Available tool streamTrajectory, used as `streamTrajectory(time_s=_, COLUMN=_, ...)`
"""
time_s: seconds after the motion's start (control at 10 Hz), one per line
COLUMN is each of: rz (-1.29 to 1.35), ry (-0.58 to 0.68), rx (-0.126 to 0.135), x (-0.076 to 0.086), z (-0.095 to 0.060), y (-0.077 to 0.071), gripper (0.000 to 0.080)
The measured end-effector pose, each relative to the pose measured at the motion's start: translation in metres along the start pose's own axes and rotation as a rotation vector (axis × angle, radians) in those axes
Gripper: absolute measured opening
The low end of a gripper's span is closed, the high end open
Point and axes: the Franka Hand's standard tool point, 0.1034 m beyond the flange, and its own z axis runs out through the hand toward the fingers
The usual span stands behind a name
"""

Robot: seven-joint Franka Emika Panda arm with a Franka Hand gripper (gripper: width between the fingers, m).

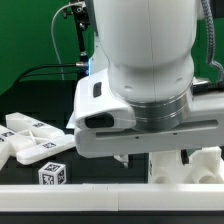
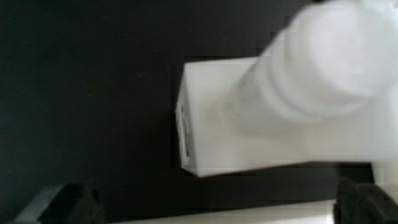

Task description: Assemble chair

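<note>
In the wrist view a blurred chunky white chair piece point(image 2: 249, 115) with a round post point(image 2: 329, 60) on it lies on the black table, beyond my gripper point(image 2: 219, 192). The two dark fingertips point(image 2: 64, 205) stand far apart with nothing between them. In the exterior view the arm's white hand point(image 1: 110, 122) hangs low over white chair pieces point(image 1: 186, 166) at the exterior view's right, and hides all but the tips of the fingers. Flat white chair panels with marker tags point(image 1: 28, 140) lie at the exterior view's left, and a small tagged white piece point(image 1: 52, 175) lies in front of them.
A long white strip point(image 1: 60, 197) runs along the table's near edge in the exterior view. A pale band point(image 2: 231, 214) shows in the wrist view near the fingertips. A green backdrop and cables point(image 1: 40, 60) stand behind the table.
</note>
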Motion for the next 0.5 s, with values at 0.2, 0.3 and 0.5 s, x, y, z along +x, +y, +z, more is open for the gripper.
streamTrajectory(time_s=0.2, rz=0.004, ry=-0.013, rx=-0.001, x=-0.0024, z=0.0086, y=-0.0002, gripper=0.0649)
streamTrajectory(time_s=0.3, rz=0.004, ry=-0.019, rx=-0.001, x=-0.0043, z=0.0114, y=-0.0002, gripper=0.0649)
streamTrajectory(time_s=0.5, rz=-0.003, ry=-0.011, rx=0.000, x=-0.0025, z=0.0121, y=0.0027, gripper=0.0649)
